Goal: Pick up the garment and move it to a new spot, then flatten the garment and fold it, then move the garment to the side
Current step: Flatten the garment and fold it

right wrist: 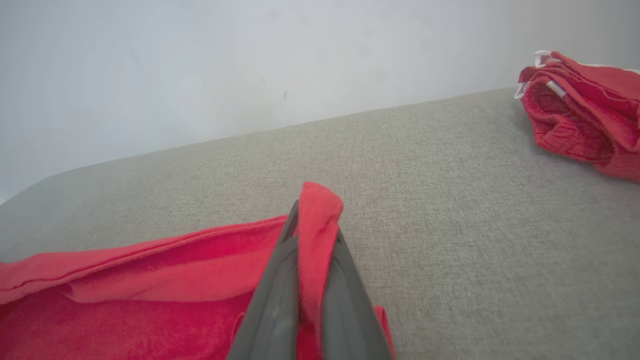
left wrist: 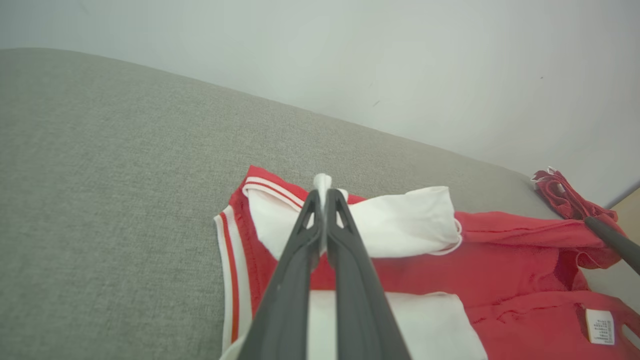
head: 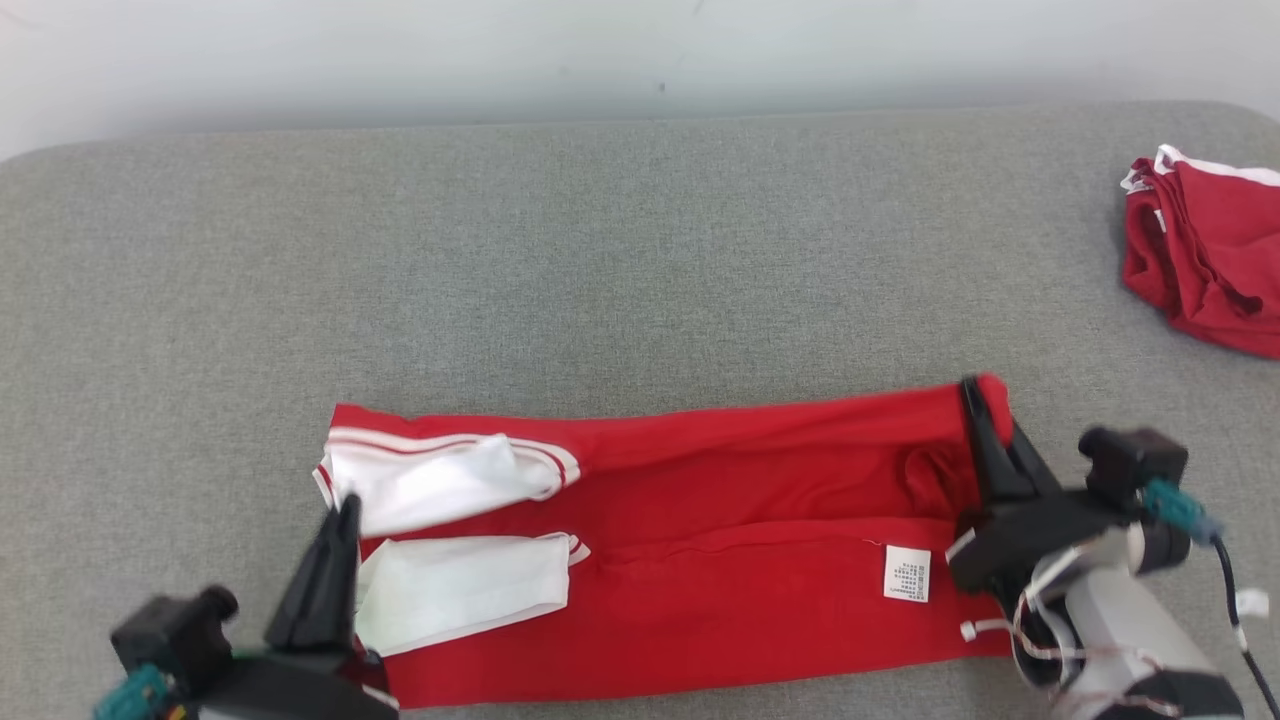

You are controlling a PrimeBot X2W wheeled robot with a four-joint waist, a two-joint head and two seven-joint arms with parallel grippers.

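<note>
Broadly, the grey padded table [head: 640,250] carries a red, white-sleeved shirt [head: 720,520] folded lengthwise near its front edge, with a crumpled red garment [head: 1210,260] at far right. The left claw [head: 345,515] pinches white sleeve cloth; the right claw [head: 975,400] pinches the hem corner. Such thin pinches may slip, and uneven lifting may undo the fold.

A grey, woven-fabric worktop [head: 620,260] spreads out ahead of the left gripper [head: 348,503] and the right gripper [head: 970,385]. It has 2 rounded far corners, 1 beyond each gripper. Past the fingertips, behind the worktop's far edge, rises a plain pale wall [head: 600,50], matt, with a few small dark specks. The light is soft and even. In the left wrist view a small tan patch [left wrist: 631,210] shows far to that gripper's right, past the worktop's edge; what it is cannot be told.
</note>
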